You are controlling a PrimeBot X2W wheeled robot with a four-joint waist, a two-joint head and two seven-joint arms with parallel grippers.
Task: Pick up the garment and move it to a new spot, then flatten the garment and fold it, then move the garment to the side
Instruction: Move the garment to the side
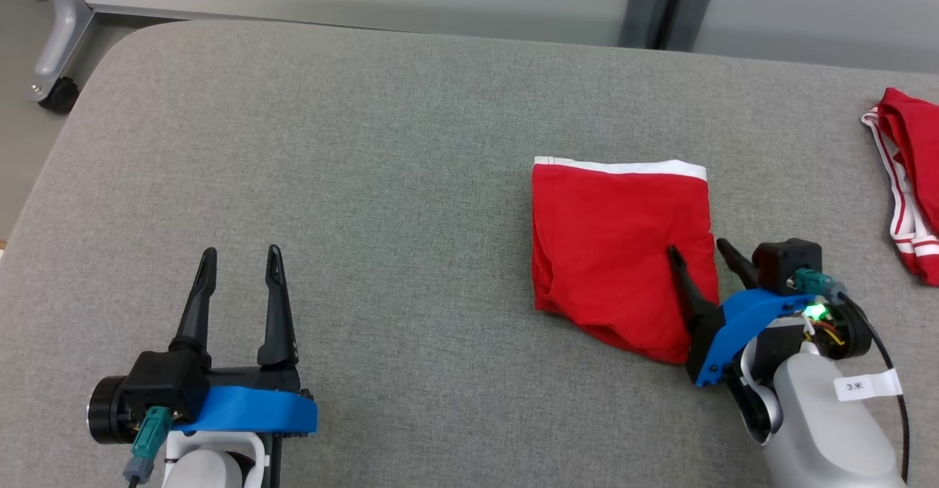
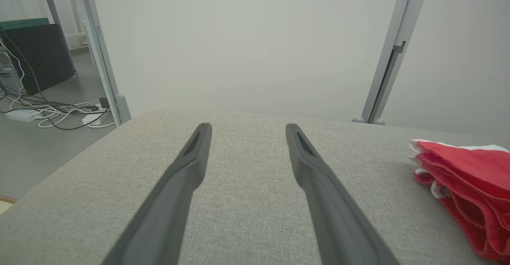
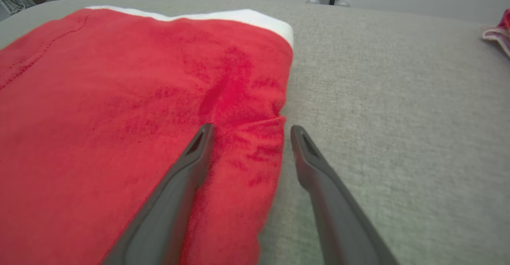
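The garment (image 1: 616, 246) is red with a white waistband and lies folded into a rough rectangle on the grey table (image 1: 367, 143), right of centre. My right gripper (image 1: 695, 247) is open and straddles the garment's right edge, with one finger over the red cloth and the other over bare table. In the right wrist view the garment (image 3: 139, 97) lies to the left and the right gripper (image 3: 252, 128) spans its folded edge. Far to the left, my left gripper (image 1: 242, 250) stands open over bare table. The left wrist view shows the left gripper (image 2: 248, 126) open and the garment's layered edge (image 2: 470, 177) at the right.
A second red garment with white stripes (image 1: 910, 180) lies bunched at the table's right edge. A wheeled frame leg (image 1: 55, 92) stands off the table's rounded far left corner. Grey posts (image 1: 664, 4) rise behind the far edge. Cables (image 2: 51, 113) lie on the floor.
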